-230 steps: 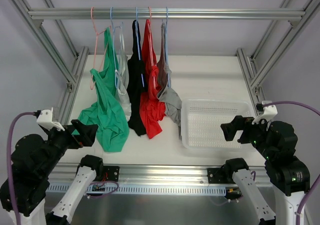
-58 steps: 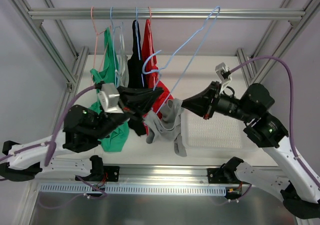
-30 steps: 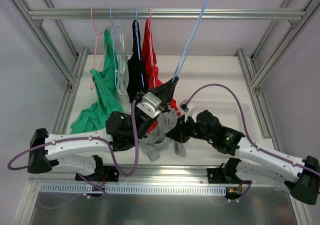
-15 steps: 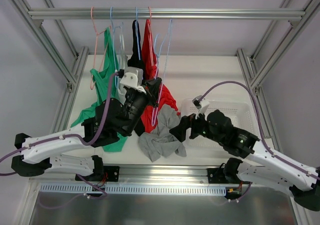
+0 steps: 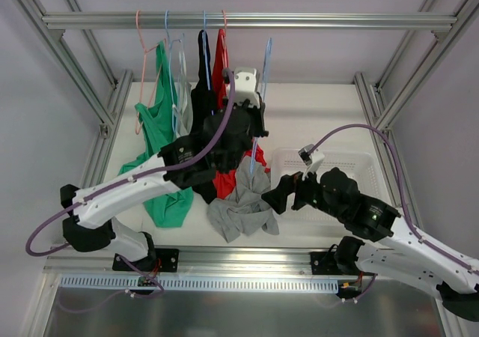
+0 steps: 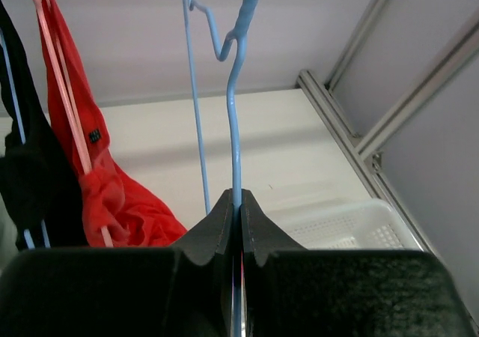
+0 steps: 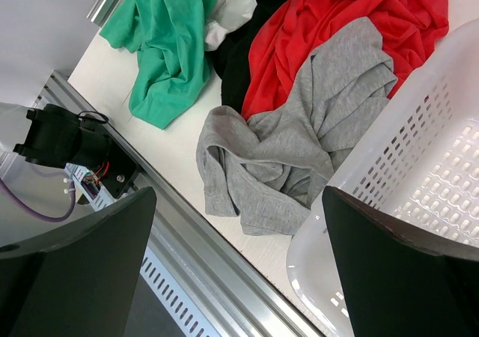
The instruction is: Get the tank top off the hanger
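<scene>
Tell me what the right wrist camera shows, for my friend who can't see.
A grey tank top lies crumpled on the white table, off any hanger, against a white basket. A red top and a green top lie behind it. The right gripper hovers open above the grey one.

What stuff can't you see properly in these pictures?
- Hanger: top cut off by the left wrist view's upper edge.
- Basket: the right arm covers part of it from above; the right wrist view's edge crops it.
- Red top: its label is too small to read, left wrist view.
</scene>
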Tool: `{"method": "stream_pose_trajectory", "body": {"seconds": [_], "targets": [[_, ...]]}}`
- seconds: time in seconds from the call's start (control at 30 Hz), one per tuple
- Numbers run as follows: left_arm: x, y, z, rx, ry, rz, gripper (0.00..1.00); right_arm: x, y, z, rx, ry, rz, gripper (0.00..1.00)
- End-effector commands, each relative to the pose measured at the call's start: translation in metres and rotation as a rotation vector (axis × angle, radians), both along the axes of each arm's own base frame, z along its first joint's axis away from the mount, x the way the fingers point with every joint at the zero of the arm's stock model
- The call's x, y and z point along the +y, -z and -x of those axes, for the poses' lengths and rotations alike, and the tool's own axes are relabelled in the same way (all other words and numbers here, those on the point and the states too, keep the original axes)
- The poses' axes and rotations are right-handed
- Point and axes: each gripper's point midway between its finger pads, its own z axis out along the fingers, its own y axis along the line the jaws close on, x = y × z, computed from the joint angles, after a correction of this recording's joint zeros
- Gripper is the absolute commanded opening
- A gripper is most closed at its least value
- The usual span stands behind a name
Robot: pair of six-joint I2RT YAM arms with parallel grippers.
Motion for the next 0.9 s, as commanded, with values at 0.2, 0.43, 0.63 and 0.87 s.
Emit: {"method": "stream_pose_trajectory", "body": {"seconds": [0.2,0.43,0.63,0.87], "targets": [[-0.01,-0.047,-0.076,-0.026,-0.02,0.062,0.0,-0.003,-0.022,-0.004,-0.05,0.026,-0.038,0.99],[0.001,-0.028,-0.141,0.031,-0.024,0.117,0.0,-0.004,-0.018,-0.006,-0.052,0.029,-0.023,1.0],[-0.002,0.004,-0.161,0.079,-0.033,0.076,0.0,-0.003,-0.012,-0.007,-0.056,0.021,0.004,1.0],[0.003,0.022,-0.144,0.136,-0.006,0.086,0.0,0.013,0.003,-0.01,-0.055,-0.056,0.101,1.0]]}}
